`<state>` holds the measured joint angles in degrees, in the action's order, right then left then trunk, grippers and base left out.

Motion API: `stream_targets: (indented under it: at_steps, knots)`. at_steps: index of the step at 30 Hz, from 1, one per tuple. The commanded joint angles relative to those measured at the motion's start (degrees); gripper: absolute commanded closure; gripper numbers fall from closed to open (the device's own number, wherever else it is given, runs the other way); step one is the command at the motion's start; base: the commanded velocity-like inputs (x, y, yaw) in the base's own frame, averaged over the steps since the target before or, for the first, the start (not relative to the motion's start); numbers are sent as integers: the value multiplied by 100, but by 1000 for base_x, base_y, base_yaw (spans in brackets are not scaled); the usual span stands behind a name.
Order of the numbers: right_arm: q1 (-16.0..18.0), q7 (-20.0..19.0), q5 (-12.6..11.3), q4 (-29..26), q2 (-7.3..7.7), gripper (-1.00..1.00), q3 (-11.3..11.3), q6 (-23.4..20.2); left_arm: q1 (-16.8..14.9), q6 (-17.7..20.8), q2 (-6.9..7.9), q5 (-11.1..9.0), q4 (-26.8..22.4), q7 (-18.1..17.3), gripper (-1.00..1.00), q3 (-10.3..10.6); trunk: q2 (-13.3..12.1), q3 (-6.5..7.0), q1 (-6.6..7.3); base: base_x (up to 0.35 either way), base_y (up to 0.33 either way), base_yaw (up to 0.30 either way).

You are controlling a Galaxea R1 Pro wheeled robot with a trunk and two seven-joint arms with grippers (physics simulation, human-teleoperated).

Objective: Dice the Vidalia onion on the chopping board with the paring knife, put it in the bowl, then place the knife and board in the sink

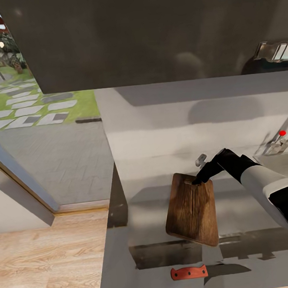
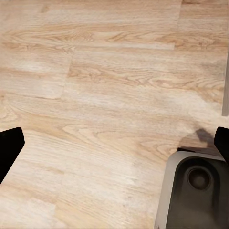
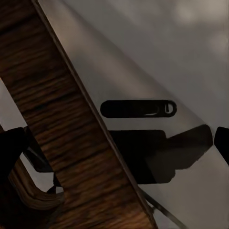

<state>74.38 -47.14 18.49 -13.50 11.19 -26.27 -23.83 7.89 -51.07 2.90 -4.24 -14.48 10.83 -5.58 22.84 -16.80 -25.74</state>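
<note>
My right gripper [image 1: 198, 179] is wide open at the far end of the brown wooden chopping board [image 1: 191, 209], which hangs tilted above the grey countertop [image 1: 160, 134] and casts a shadow on it. In the right wrist view the board [image 3: 57, 119] runs between the dark fingers [image 3: 12, 152], with its slot handle close by. The paring knife [image 1: 189, 272] lies flat near the counter's front edge, red-orange handle to the left and dark blade to the right. The sink's tap with its red knob [image 1: 282, 132] stands at the far right. My left gripper [image 2: 114, 143] is open over the wooden floor. The onion and bowl are out of view.
A dark wall cabinet [image 1: 151, 29] hangs over the counter. The counter's left end [image 1: 110, 186] drops to light wood floor [image 1: 50, 265], with an opening onto a paved garden beyond. A grey moulded part with a round hole [image 2: 193, 191] sits below my left gripper.
</note>
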Motion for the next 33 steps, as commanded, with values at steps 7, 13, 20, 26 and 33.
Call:
stream_targets:
  at_steps: [7,13,20,26,33]
  knots:
    - [-2,-16,49,-12,3,-100,14,-17,2,-8,0,-41,-11,-11,-100,13,8,-36,-4,0,0,0]
    - [-2,-15,49,-12,-2,100,10,-17,2,-8,0,-41,-11,-11,-100,13,8,-37,-4,0,0,0]
    - [-2,-15,49,-12,-3,100,8,-17,2,-8,0,-41,-11,-11,-100,13,8,-37,-4,0,0,0]
    - [-2,-13,49,-12,-1,100,11,-17,2,-8,0,-41,-11,-11,-100,13,8,-37,-4,0,0,0]
    - [-2,0,49,-13,11,100,17,-17,2,-8,0,-41,-11,-11,-100,13,8,-37,-4,0,0,0]
